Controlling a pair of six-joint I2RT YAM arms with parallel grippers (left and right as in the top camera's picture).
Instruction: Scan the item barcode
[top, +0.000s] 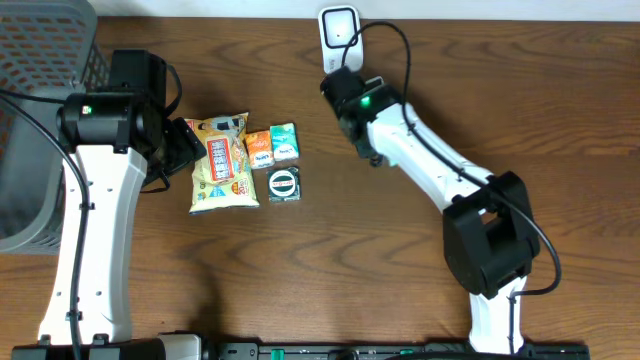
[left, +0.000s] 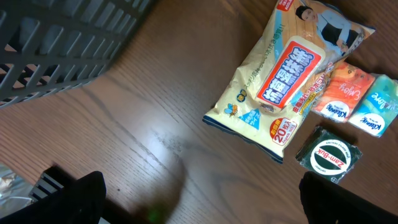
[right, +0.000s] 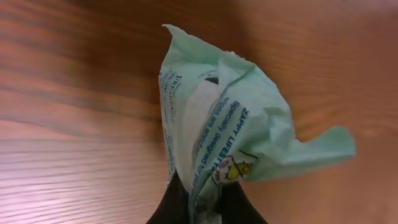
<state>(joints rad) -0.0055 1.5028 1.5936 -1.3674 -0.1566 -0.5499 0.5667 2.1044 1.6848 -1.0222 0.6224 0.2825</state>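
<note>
From overhead, the right arm (top: 430, 160) reaches across the brown wooden table (top: 560, 90) to just below a white box-shaped scanner (top: 340, 25). Its wrist hides whatever it carries. The left arm (top: 95, 230) stands beside a yellow snack bag with a red label (top: 222, 160), which lies next to an orange tissue pack (top: 259, 148), a teal tissue pack (top: 285, 141) and a black square sachet (top: 284, 184). A grey mesh basket (top: 40, 60) sits far left.

The left wrist view shows the left gripper (left: 211, 208) spread wide and empty over bare wood. The print is legible here: "20" on the snack bag, "Kleenex" on both tissue packs, "Zam-Buk" on the sachet's round green label.

Only the right wrist view shows the item, a crumpled pale green plastic packet (right: 236, 124). The right gripper (right: 202, 208) is clamped tight on its lower end, with blurred wood behind. Blue lettering reads "Specially designed", near a small yellow emblem.
</note>
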